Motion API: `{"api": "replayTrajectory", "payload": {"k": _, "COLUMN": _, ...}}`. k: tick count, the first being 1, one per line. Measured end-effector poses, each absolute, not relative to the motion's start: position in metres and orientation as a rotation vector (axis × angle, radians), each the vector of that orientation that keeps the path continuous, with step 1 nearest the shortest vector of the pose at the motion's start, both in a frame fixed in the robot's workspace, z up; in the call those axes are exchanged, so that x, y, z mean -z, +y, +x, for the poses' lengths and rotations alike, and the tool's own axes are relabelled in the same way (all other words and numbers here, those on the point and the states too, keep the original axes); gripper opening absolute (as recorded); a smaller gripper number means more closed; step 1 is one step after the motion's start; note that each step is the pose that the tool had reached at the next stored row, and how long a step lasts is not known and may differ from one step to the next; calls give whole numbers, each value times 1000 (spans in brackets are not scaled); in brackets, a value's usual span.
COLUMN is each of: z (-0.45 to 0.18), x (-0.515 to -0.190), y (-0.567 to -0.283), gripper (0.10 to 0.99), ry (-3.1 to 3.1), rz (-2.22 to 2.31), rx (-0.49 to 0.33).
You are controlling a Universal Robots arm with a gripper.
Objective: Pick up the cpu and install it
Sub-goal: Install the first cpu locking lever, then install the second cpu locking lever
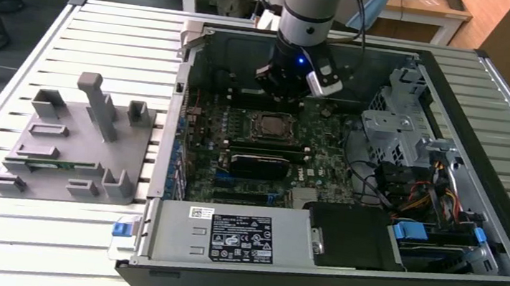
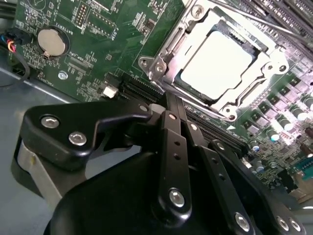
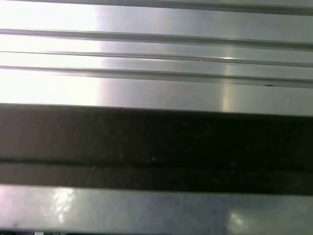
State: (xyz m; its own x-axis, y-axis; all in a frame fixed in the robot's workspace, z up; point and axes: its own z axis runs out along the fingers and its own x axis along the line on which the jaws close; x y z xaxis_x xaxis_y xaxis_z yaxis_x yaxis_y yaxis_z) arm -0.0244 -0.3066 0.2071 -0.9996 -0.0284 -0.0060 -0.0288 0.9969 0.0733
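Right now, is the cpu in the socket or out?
In. The cpu lies flat inside the socket's metal frame on the motherboard, apart from the claw.

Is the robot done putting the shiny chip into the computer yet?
Nearly, it seems. The cpu already lies inside the socket frame on the green motherboard, so picking up and placing look done. The gripper hangs just beside the socket, fingers together, holding nothing. Whether the frame is latched down over the chip can't be told from here.
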Motion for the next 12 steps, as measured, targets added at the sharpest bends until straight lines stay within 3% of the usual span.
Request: {"api": "replayTrajectory", "payload": {"k": 12, "z": -24, "x": -207, "y": -313, "gripper": 106, "ry": 3134, "rz": -45, "rx": -115}}
